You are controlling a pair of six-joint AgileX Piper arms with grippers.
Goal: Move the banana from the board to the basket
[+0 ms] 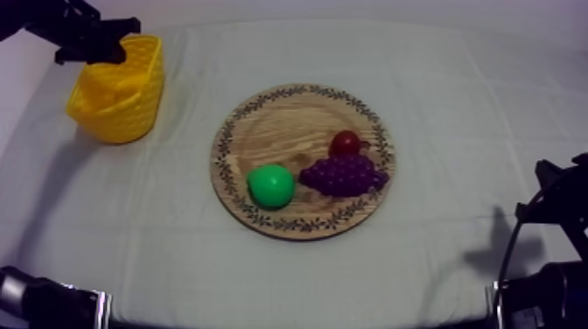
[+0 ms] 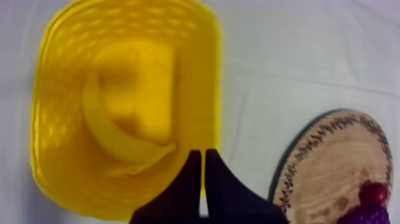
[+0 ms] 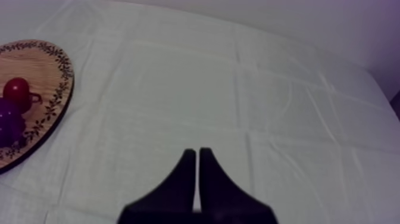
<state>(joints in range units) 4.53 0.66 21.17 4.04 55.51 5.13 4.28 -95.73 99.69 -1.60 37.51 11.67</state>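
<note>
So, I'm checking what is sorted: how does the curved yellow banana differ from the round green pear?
The curved yellow banana lies inside the yellow basket; the round green pear sits on the round wooden board with a patterned rim. The banana is long and bent, the pear compact and rounded. Both are toy fruit lying free.
</note>
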